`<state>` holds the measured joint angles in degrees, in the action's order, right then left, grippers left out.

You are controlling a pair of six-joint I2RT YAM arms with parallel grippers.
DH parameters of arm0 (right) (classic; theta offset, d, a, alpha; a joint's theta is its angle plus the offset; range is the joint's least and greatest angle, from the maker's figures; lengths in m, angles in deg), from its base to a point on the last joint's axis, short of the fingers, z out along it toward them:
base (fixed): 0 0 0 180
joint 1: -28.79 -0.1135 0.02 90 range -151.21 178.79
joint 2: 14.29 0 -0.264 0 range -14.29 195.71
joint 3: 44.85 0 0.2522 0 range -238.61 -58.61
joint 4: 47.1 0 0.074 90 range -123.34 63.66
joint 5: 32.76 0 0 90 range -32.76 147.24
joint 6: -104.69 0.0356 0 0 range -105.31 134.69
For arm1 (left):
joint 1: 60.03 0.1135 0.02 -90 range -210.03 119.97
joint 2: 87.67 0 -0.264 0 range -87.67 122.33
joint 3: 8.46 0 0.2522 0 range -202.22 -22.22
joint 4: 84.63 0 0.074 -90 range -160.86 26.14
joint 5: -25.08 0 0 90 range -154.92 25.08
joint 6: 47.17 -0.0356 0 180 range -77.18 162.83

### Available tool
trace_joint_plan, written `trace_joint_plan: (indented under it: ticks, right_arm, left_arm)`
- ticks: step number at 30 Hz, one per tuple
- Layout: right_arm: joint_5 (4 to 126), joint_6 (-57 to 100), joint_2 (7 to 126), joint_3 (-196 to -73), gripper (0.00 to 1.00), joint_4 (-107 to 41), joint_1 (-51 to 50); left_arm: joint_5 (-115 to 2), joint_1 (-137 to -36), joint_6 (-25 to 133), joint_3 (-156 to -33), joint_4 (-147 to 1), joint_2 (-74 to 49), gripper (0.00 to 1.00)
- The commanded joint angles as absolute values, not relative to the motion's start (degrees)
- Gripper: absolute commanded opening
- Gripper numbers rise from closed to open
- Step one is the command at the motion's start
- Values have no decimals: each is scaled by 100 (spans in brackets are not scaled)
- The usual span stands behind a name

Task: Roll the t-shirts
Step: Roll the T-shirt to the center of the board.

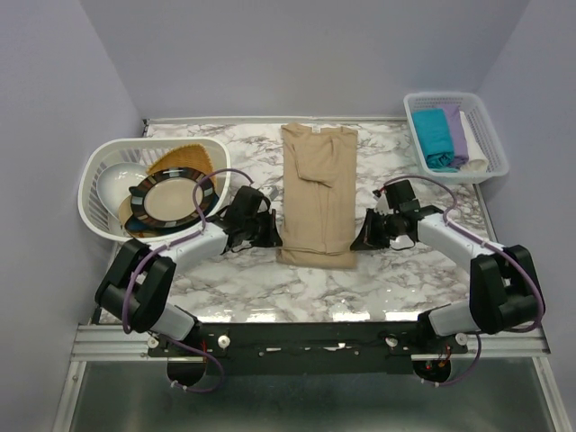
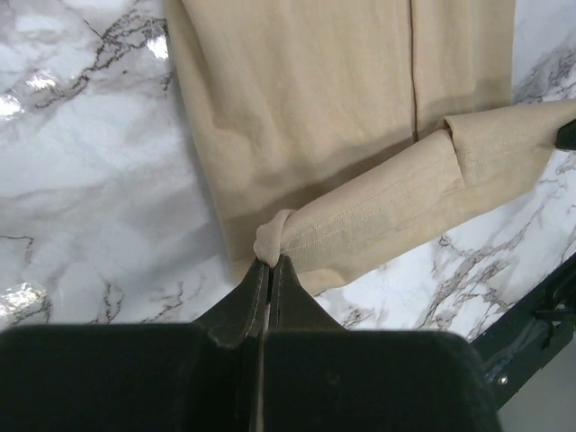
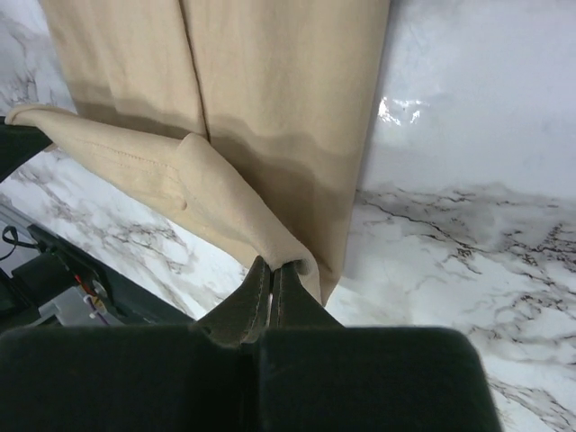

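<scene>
- the beige t-shirt lies in the middle of the marble table, folded into a long narrow strip that runs away from the arms, neck end at the far side.
- the left gripper is pinched tight on the near left corner of the strip's hem; a small bunch of cloth sits right at its closed tips.
- the right gripper is closed the same way on the near right corner, with a fold of beige cloth caught between its tips.
- between the two grips the hem band is raised off the marble and turned over as a first loose fold; the rest of the strip lies flat.
- a teal t-shirt, a lilac t-shirt and a white t-shirt sit side by side in the white lattice basket at the far right corner, well apart from both arms.
- a second white basket stands at the left, just beside the left arm, holding a round tan plate with a dark patterned rim, tilted against its wall.
</scene>
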<state>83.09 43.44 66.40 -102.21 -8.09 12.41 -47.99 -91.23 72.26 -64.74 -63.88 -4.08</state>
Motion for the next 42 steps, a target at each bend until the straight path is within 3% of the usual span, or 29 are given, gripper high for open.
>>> trace_joint_plan:
  ticks: [1, 6, 8, 10, 15, 17, 20, 25, 27, 30, 31, 32, 42]
  right_arm:
    - [8176, 4211, 6868, -10546, 0, -996, 1280]
    - [8150, 4176, 7088, -10651, 1, -1005, 1280]
    - [8106, 4150, 7167, -10669, 1, -1023, 1280]
    - [8062, 4089, 7228, -10704, 2, -1040, 1289]
    - [7834, 3904, 7229, -10923, 23, -1023, 1341]
    - [7685, 3623, 7150, -11177, 38, -962, 1341]
    - [7544, 3053, 7027, -11459, 47, -637, 1368]
    - [8305, 1055, 6719, -11794, 49, -364, 1376]
    - [9009, 339, 6710, -11803, 48, -180, 1333]
    - [9555, -1015, 6833, -11821, 43, 328, 1184]
    - [9626, -1653, 6859, -11812, 39, 461, 1122]
    - [9644, -1903, 6964, -11829, 34, 593, 1043]
    - [9591, -3066, 8133, -12215, 24, 1095, 603]
  left_arm:
    - [-5156, -9035, 7086, -6678, -6208, -320, 0]
    - [-5156, -8991, 7086, -6704, -6216, -303, 0]
    - [-5130, -8991, 7051, -6722, -6234, -198, 16]
    - [-5156, -8991, 7034, -6818, -6225, -66, 25]
    - [-5209, -8974, 6867, -7091, -6103, 40, 26]
    - [-5314, -8947, 6805, -7214, -5857, -13, 29]
    - [-5647, -8877, 6498, -7416, -5462, -276, 39]
    - [-5353, -8842, 5717, -7539, -5214, -601, 43]
    - [-4720, -8842, 5540, -7417, -5363, -619, 41]
    - [-3401, -8842, 5460, -7101, -5890, -576, 21]
    - [-3172, -8850, 5478, -7039, -6074, -445, 7]
    - [-2796, -8851, 5513, -7012, -6110, -357, 2]
    - [-2475, -8851, 5082, -7345, -5786, 637, 0]
